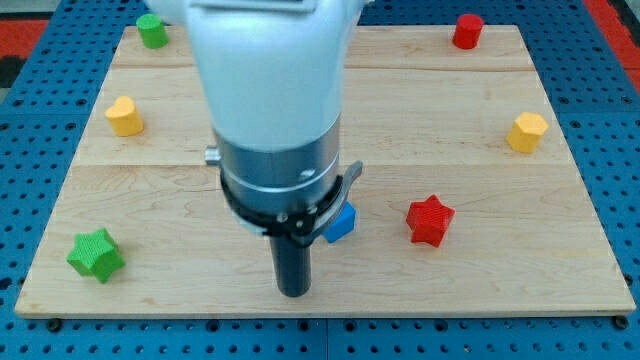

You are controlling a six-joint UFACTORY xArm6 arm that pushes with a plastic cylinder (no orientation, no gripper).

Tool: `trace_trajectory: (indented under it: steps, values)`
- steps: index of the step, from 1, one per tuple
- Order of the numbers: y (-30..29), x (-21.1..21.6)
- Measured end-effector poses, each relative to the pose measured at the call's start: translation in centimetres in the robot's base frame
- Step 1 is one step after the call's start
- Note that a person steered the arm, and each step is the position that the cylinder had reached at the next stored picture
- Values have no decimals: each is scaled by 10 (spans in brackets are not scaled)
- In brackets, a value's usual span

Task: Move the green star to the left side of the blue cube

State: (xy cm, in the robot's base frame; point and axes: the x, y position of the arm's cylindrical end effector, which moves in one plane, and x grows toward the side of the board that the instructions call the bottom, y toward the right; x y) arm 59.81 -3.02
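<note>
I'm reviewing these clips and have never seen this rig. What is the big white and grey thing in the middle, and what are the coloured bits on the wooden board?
The big white and grey shape is the robot arm, seen close up. It ends in a dark rod; my tip touches the wooden board and only pushes, so nothing is held. There is one camera view. The blue cube sits just right of the rod, partly hidden. The green star lies far to the view's left. Also there: a red star, a yellow heart, a yellow block, a green block and a red block.

Green star flat near board's bottom-left, blue cube mid-board, partly hidden
</note>
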Motion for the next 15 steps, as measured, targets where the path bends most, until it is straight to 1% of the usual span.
trace_trajectory:
  steps: [1,2,3,4,5,6,7,8,9,11,12,13,14,15]
  values:
    - [-2,-33]
    - [-40,-47]
    - [-93,-47]
    - [-126,-29]
    - [-145,5]
    - [-176,20]
    - [-215,17]
    - [-220,2]
    - [-205,-6]
    - [-174,-54]
    - [-204,-48]
    - [-246,-70]
    - [-227,-104]
    - [-166,-105]
